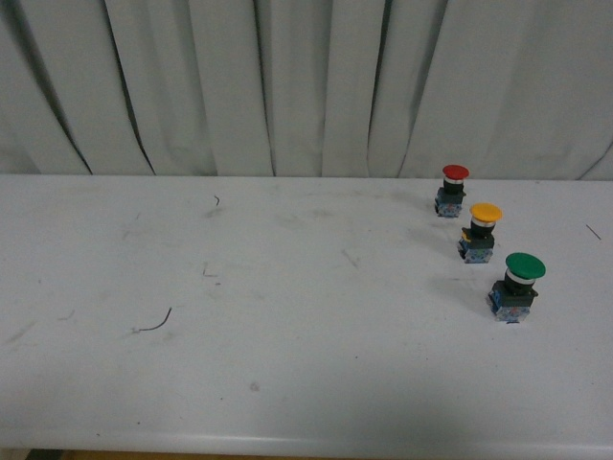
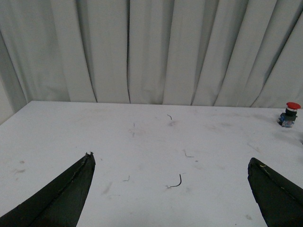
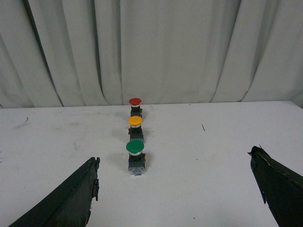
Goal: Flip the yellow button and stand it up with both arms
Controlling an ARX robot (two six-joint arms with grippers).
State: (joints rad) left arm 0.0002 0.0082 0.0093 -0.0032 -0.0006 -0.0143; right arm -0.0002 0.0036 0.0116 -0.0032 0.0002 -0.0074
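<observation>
Since the yellow button [image 1: 482, 232] stands cap-up in a tight row, just behind the green button [image 1: 517, 286] and just in front of the red button [image 1: 451, 190], the likeliest trouble is a finger clipping a neighbour and toppling it; both neighbours sit near enough that a wide approach would, I judge, brush one of them. Its domed cap is smooth and probably slick, so a pinch there could slip; the blocky black body with its blue base looks the safer hold. Turned over, it would rest on that rounded cap, a poor footing, and may roll unless the second arm steadies it.

Neither arm shows in the front view. The left gripper [image 2: 170, 189] is spread wide and empty, well away from the yellow button, over bare surface [image 1: 287, 316]; only the red button [image 2: 289, 114] shows at its far edge. The right gripper [image 3: 175, 189] also gapes empty, lined up with the row, the green button [image 3: 135, 156] nearest it and the yellow button [image 3: 135, 127] beyond. Pale, scuffed and matte, the surface carries a few stray wire scraps; a pleated grey curtain [image 1: 287, 86] hangs behind the red button.
</observation>
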